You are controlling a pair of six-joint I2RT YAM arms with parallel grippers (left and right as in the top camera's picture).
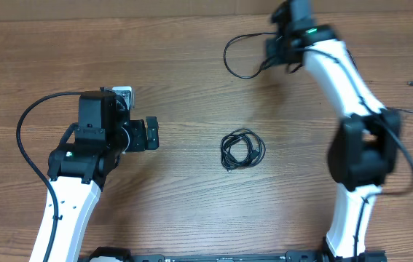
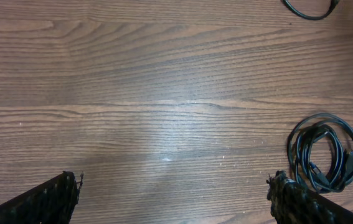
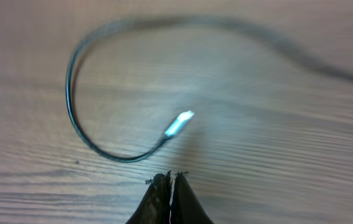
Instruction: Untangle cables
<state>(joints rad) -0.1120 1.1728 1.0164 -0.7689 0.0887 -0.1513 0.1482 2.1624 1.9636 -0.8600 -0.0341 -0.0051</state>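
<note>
Surface (image 1: pixel 191 94): brown wood grain, carrying both cables.
Left end effector (image 2: pixel 173 183): released, fingers spread wide, hovering over bare wood to the left of the coil.
Right end effector (image 3: pixel 169 182): clenched at the far side of the surface, fingertips pressed together with nothing seen between them.
Loose cable (image 3: pixel 70 93): thin black strand curving in an open loop just beside the right end effector.
Coiled cable (image 1: pixel 242 149): small black bundle mid-surface, between the arms.
Plug (image 3: pixel 179 124): silver tip ending the loose cable.

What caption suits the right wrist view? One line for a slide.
Shut right gripper hovering over a loose black cable that curls across the wooden table, silver plug just ahead.
</note>
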